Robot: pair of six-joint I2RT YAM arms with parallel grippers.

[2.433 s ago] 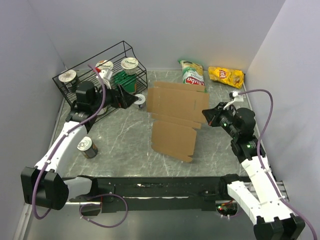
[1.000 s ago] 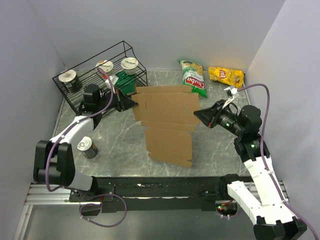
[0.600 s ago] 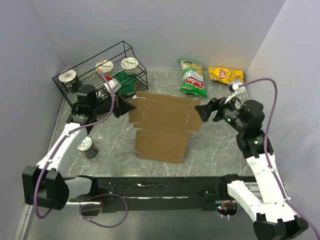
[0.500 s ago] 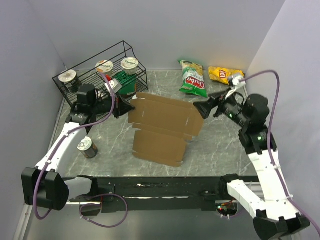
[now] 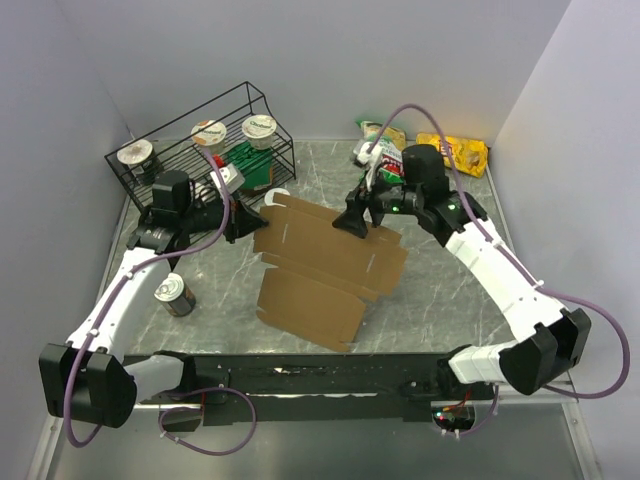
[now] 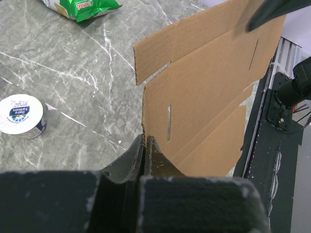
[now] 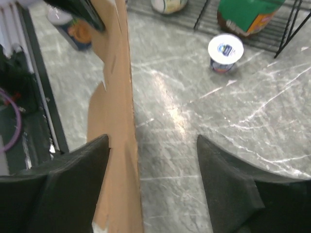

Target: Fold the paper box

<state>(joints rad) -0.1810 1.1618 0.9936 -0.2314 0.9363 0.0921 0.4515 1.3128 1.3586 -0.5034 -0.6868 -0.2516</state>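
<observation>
The paper box (image 5: 320, 262) is a flat brown cardboard sheet with slots and flaps, held tilted above the middle of the table. My left gripper (image 5: 243, 222) is shut on its left edge; in the left wrist view the fingertips (image 6: 145, 139) pinch the corrugated edge and the sheet (image 6: 209, 92) stretches away from them. My right gripper (image 5: 356, 222) hangs open over the sheet's far edge. In the right wrist view the sheet (image 7: 119, 97) shows edge-on just inside the left finger of the open right gripper (image 7: 151, 141), with bare table across the rest of the gap.
A black wire rack (image 5: 170, 158) with cups stands at the back left. A can (image 5: 175, 293) stands near the left arm. A yogurt cup (image 7: 225, 51) sits on the table by the rack. Green (image 5: 388, 152) and yellow (image 5: 466, 153) chip bags lie at the back.
My right gripper opened, let go of the sheet's right edge and swung left over its far edge. The sheet, now in my left gripper, shifted left and tilted.
</observation>
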